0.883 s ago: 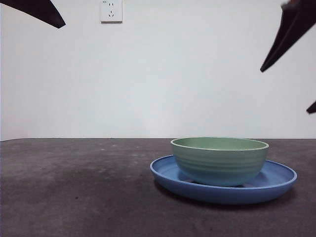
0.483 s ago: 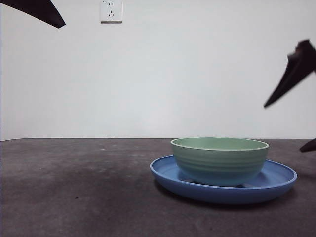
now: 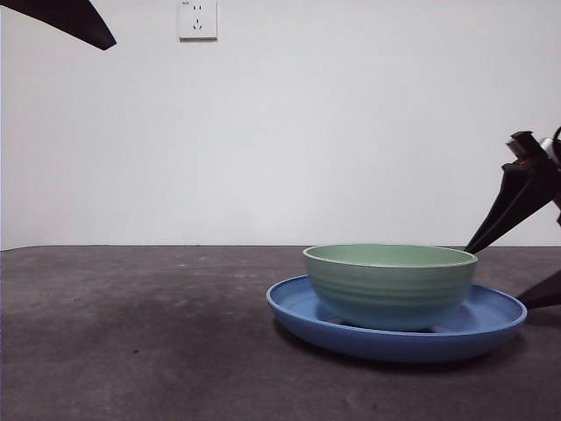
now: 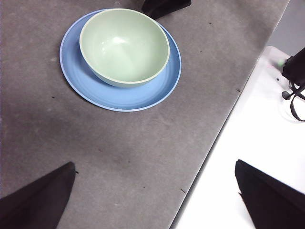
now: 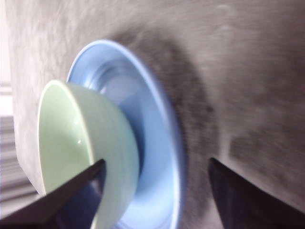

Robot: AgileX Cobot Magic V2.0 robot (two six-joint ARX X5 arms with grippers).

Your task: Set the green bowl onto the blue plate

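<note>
The green bowl point(image 3: 390, 285) stands upright on the blue plate point(image 3: 495, 323), right of the table's middle. My right gripper point(image 3: 494, 279) is open and empty, low at the plate's right side, with one jaw tip near the bowl's rim and the other by the plate's edge. In the right wrist view the bowl point(image 5: 81, 143) and plate point(image 5: 159, 143) are close, and the right gripper point(image 5: 157, 191) has one jaw by the bowl's wall and the other over bare table. My left gripper point(image 4: 155, 191) is open, high and well away from the bowl point(image 4: 124, 45) and plate point(image 4: 119, 98).
The dark grey table point(image 3: 131, 333) stretches left of the plate. A wall socket point(image 3: 197, 19) is on the white wall. In the left wrist view the table's edge meets a white surface point(image 4: 257, 133) with black cables point(image 4: 295, 90). The left arm's tip point(image 3: 66, 19) shows top left.
My right gripper has come down from the upper right to plate height beside the bowl. The bowl, the plate and the left arm have not moved.
</note>
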